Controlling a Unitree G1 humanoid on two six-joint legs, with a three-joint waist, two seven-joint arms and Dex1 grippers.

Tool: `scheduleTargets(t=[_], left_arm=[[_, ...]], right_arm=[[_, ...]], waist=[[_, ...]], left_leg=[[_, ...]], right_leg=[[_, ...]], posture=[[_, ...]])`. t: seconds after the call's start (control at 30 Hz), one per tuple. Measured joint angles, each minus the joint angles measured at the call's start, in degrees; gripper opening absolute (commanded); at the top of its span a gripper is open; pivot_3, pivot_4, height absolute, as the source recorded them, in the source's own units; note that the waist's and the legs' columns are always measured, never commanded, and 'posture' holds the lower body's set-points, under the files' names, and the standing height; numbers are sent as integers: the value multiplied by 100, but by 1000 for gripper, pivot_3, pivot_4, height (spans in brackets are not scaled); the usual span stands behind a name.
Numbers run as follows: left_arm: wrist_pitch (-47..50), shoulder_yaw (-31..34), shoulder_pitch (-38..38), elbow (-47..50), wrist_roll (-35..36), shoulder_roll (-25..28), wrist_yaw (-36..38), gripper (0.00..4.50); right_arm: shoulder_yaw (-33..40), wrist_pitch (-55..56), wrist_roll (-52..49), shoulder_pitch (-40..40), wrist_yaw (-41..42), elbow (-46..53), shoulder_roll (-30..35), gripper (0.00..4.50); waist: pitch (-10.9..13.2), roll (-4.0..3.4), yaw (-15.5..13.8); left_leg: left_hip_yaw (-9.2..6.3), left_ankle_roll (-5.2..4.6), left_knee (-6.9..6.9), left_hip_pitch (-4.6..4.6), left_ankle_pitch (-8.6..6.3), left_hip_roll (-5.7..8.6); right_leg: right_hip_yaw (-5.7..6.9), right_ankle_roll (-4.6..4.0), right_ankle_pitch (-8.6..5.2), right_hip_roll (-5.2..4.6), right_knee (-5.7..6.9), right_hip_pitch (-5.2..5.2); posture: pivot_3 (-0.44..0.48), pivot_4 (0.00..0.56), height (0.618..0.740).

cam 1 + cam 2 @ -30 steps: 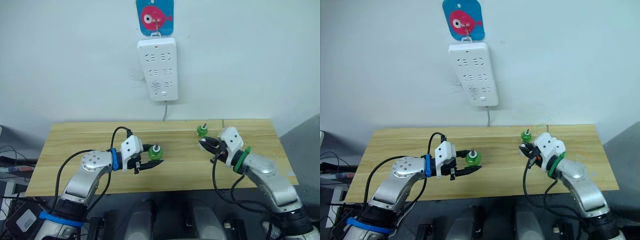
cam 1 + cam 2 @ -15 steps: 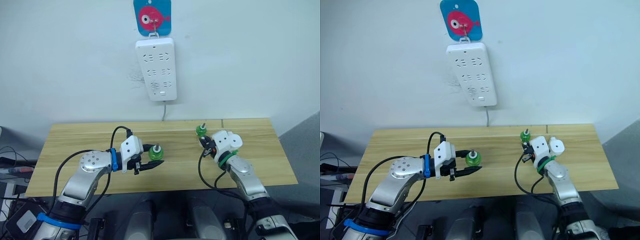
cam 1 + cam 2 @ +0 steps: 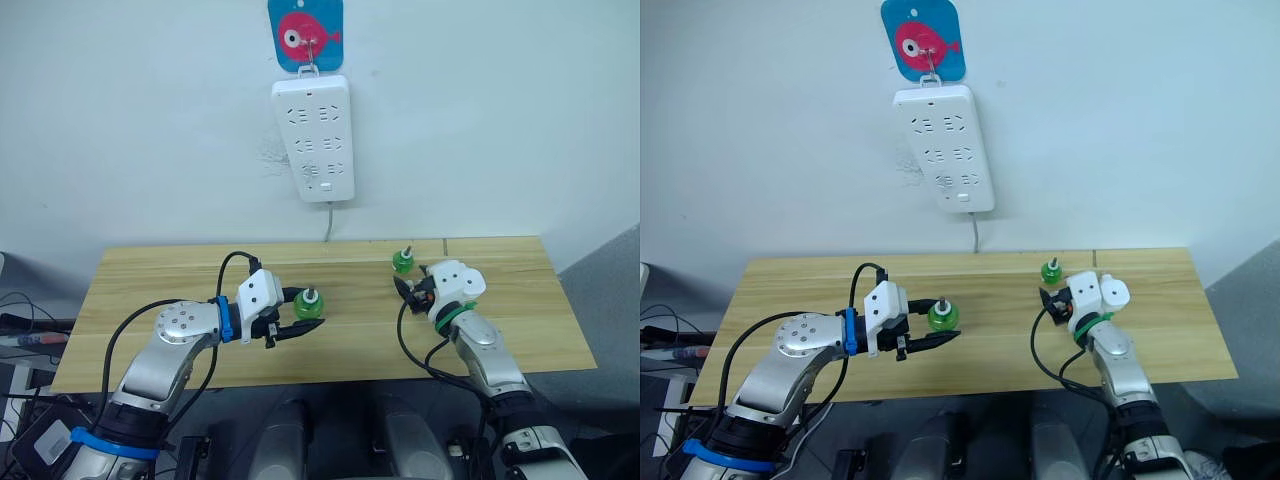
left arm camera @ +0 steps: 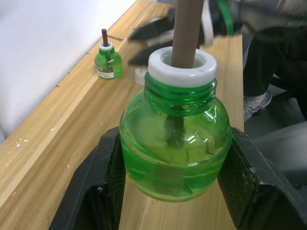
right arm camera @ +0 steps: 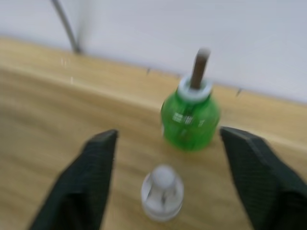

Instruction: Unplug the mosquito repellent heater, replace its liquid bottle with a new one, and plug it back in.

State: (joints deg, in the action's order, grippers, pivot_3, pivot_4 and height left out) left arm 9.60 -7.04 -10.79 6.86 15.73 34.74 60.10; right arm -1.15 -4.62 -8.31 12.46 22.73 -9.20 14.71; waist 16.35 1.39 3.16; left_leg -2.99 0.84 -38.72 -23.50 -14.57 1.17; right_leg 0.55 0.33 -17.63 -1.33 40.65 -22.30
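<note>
Green glass catches the eye first in the head views: the left gripper (image 3: 308, 313) is clamped on a bottle (image 3: 308, 305), held upright well above the table (image 3: 150, 290), wick up. A second bottle (image 3: 403, 262) stands near the table's far edge on the right side. The right gripper (image 3: 405, 290) hovers just in front of it with its jaws spread, holding nothing. A power strip (image 3: 313, 140) hangs on the wall above, well apart from both arms.

From the left wrist, the held bottle sits squarely between the two pads, gripped at its widest part, with liquid in its lower half. The grip looks centred and firm.

From the right wrist, the open fingers (image 5: 98, 177) frame the second bottle, and a small white round piece (image 5: 162, 190) lies on the wood just before it. Whether that piece is the heater or only a cap, I cannot tell.

The step in hand seems to be the right arm's pick-up beside the standing bottle. To do it well, the jaws should come down straight and centred on their target, staying wide until both pads are level with it. The far pad must clear the standing bottle so it does not tip. Meanwhile the left arm should hold its bottle level, so that nothing spills past the wick.
</note>
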Motion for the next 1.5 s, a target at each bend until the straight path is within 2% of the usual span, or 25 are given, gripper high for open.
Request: scheduleTargets(t=[0.1,0.2,0.33,0.53,0.73,0.8,0.83,0.87,0.9,0.97,1.0,1.1,1.4,1.43,1.5], left_arm=[[0,13,-111,-62,14,7,88,2282],[0,3,-281,-98,69,-10,242,2282],[16,-149,-590,-105,214,-142,499,2282],[119,-245,-904,-106,275,-251,737,2282],[138,-265,-1016,-107,331,-319,811,2282],[141,-265,-1016,-107,331,-330,811,2282],[144,-265,-1016,-107,333,-334,811,2282],[150,-265,-1016,-103,339,-340,811,2282],[152,-265,-1015,-101,341,-341,811,2282],[164,-265,-1015,-98,347,-347,809,2282],[170,-265,-1015,-98,343,-349,806,2282],[252,-266,-1006,-146,340,-350,790,2282],[366,-227,-1023,-165,430,-491,691,2282],[372,-215,-1032,-166,459,-492,690,2996],[346,-178,-1101,-165,500,-500,689,3557]], right_arm=[[-118,-741,-360,-275,616,1270,576,4245],[-413,-1709,-931,-204,1296,2497,1106,4245],[-956,-2886,-1785,542,2164,3579,1579,4245],[-1199,-3473,-2118,1148,2335,3635,1322,4245],[-1365,-3509,-2120,1293,2325,3472,1028,4245],[-1389,-3505,-2101,1295,2299,3412,933,3888],[-1406,-3492,-2061,1295,2284,3389,927,3647],[-1430,-3465,-1989,1294,2255,3357,923,3194],[-1439,-3451,-1968,1292,2238,3344,925,3057],[-1475,-3354,-1863,1273,2229,3323,950,2239],[-1478,-3313,-1805,1262,2231,3303,966,2011],[-1493,-3158,-1743,1254,2278,3311,988,950],[-1350,-3118,-1795,1189,2292,3311,974,852],[-1313,-3130,-1835,1178,2278,3312,956,852],[-1153,-3237,-1964,1109,2181,3312,898,852]], waist=[[1,-2,-2],[1,-2,26],[1,-3,26],[1,-2,16],[1,-2,17],[1,-2,17],[1,-2,16],[1,-2,16],[1,-2,16],[1,-2,16],[1,-2,16],[1,-2,16],[1,-2,16],[1,-2,17],[1,-2,16]], left_leg=[[-1,0,1,-5,0,0],[-3,0,1,-5,0,-2],[-7,0,0,-6,0,-5],[-14,-4,0,-31,-2,-3],[-13,-11,1,-37,-6,-3],[-14,-11,1,-37,-6,-3],[-14,-11,1,-37,-7,-3],[-13,-11,1,-37,-6,-2],[-13,-11,1,-37,-6,-3],[-14,-11,0,-37,-6,-3],[-14,-11,0,-36,-6,-3],[-14,-11,1,-36,-6,-3],[-13,-11,-1,-36,-6,-3],[-13,-11,-1,-36,-6,-3],[-15,-10,-1,-36,-6,-3]], right_leg=[[1,0,0,0,-9,0],[4,1,0,1,-12,0],[10,1,0,4,-17,1],[16,1,1,4,-48,-3],[17,1,2,4,-69,-2],[17,1,2,4,-69,-2],[17,1,2,4,-69,-2],[16,1,2,3,-69,-2],[16,1,2,3,-68,-2],[17,1,2,3,-67,-2],[17,1,2,3,-67,-2],[18,1,2,4,-67,-2],[17,1,2,3,-66,-2],[17,1,2,3,-65,-2],[19,1,2,3,-65,-2]], posture=[[-89,260,740],[-108,257,740],[-113,254,740],[-106,249,740],[-107,246,740],[-107,246,740],[-107,246,740],[-105,245,740],[-105,245,740],[-105,245,740],[-105,245,740],[-108,244,740],[-114,237,740],[-114,237,740],[-114,234,740]])
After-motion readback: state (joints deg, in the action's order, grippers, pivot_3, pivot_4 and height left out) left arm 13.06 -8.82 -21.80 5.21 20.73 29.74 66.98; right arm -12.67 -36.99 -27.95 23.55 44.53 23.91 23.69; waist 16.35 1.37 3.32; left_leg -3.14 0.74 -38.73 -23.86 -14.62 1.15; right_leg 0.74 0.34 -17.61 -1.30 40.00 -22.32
